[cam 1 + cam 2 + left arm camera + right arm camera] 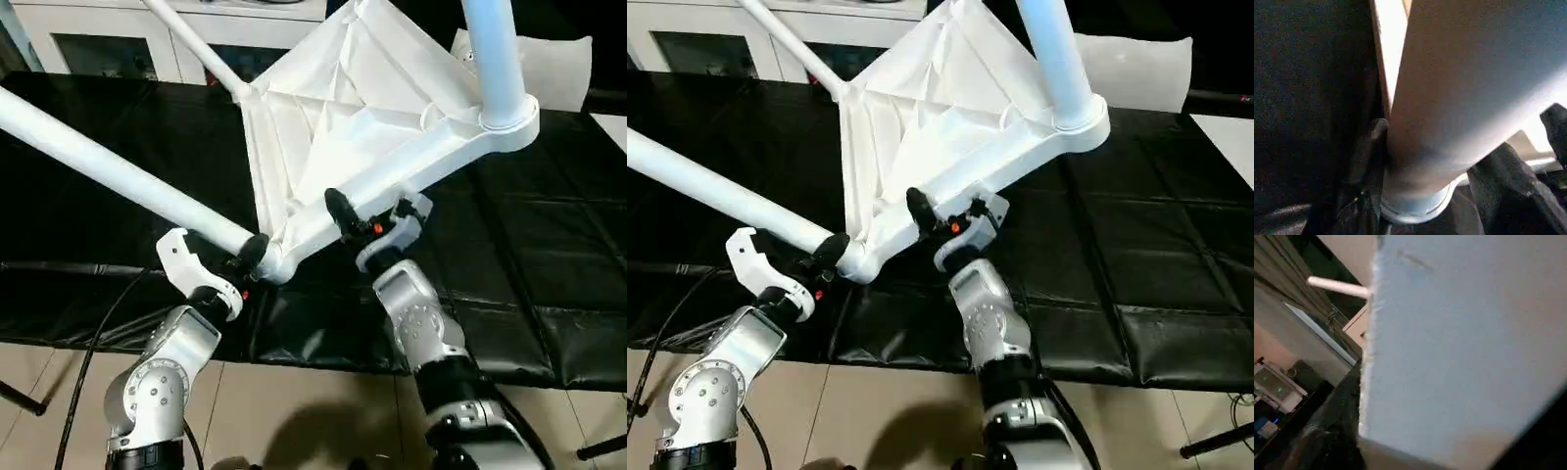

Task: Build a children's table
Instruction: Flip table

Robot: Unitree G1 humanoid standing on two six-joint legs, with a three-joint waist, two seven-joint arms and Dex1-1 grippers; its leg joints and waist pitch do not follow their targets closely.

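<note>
Legs already screwed into the children's table, which stood tilted on its edge over the black counter. The left claw gripped one leg's base beside the corner socket, likely to steady it; the right claw straddled the tabletop rim, its grip uncertain.

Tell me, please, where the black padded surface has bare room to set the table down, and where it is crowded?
Bare black padded surface lies right of the tabletop, below the leg at its corner. Another bare patch sits beyond the long leg, before the white cabinet. The front edge is crowded: left gripper and right gripper meet the tabletop.
</note>
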